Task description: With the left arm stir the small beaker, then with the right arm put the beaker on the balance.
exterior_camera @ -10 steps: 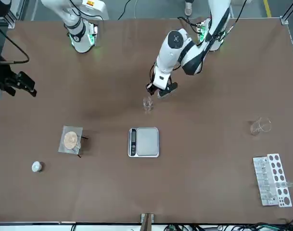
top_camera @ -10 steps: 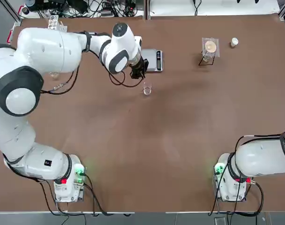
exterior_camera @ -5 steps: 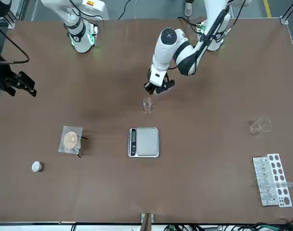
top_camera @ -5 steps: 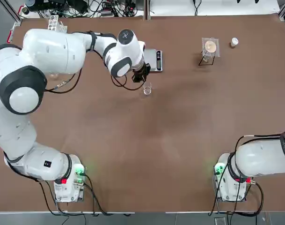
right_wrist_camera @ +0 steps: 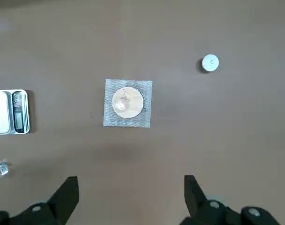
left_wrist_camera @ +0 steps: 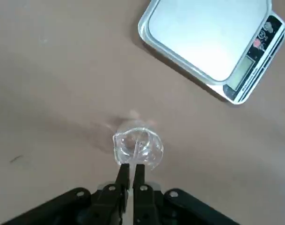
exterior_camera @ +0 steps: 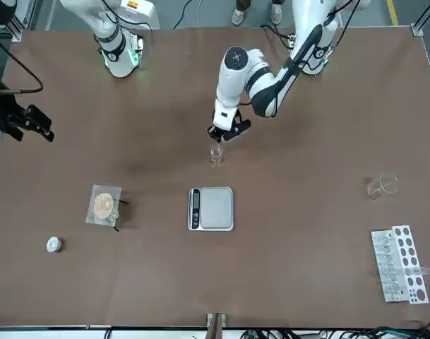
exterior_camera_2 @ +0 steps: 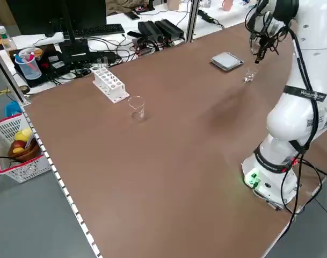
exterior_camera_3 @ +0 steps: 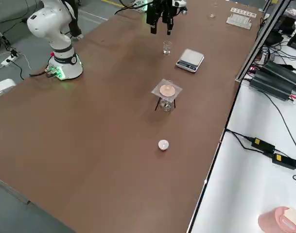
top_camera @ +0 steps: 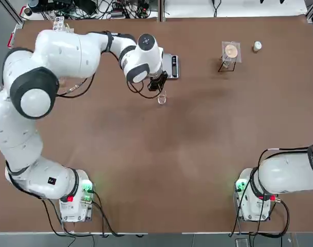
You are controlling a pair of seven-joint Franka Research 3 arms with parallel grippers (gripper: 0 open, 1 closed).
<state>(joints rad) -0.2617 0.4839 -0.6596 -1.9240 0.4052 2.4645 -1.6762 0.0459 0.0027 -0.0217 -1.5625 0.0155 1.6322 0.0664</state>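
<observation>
Hanging just above the small beaker, the left gripper has its two fingers pinched tight on a thin clear rod, whose free end reaches down over the mouth of the glass. That closed, narrow pinch makes sense to me: a rod so slim needs the pads pressed right together or it would slip and swing. Whether the tip is already inside the beaker I cannot tell from where I stand. The beaker stands upright on the bare brown table, near the balance but apart from it, which leaves the left arm room to work the rod without knocking the scale, and keeps the later carry short. The balance's plate holds nothing. The right arm sits folded back at its own base, well away, its gripper spread wide and holding nothing, looking down on a small mesh-topped stand and a little white cap; I judge it is simply waiting its turn. The stirring looks about to start, or barely begun.
</observation>
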